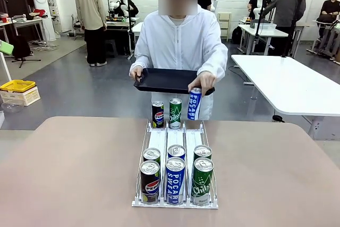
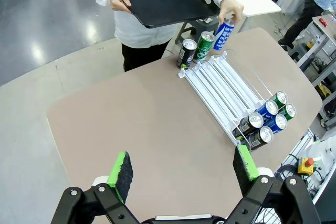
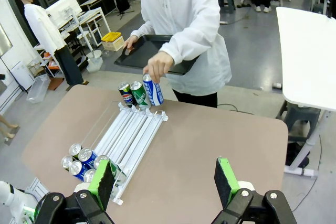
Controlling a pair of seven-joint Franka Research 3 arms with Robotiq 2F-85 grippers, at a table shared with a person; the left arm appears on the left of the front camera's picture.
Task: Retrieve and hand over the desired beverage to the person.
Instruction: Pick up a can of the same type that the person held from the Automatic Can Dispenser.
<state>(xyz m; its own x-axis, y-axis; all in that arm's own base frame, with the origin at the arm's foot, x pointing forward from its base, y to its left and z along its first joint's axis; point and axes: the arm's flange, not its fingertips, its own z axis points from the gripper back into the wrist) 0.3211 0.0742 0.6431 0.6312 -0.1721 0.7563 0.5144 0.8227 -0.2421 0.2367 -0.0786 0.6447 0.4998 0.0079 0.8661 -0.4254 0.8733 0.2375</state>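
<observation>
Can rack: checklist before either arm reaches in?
1. Left end effector open, nothing held: ok.
2. Right end effector open, nothing held: ok.
3. Near end of the can rack stocked, with front Pepsi can, front Pocari Sweat can and front Chilsung can upright: ok.
4. Far end free of hands: not ok. The person's hand grips the far Pocari Sweat can, tilted.
5. Desired beverage known: cannot tell. That grip may hint at Pocari Sweat.
6. Black tray ready for handover, held in the person's other hand: ok.
</observation>
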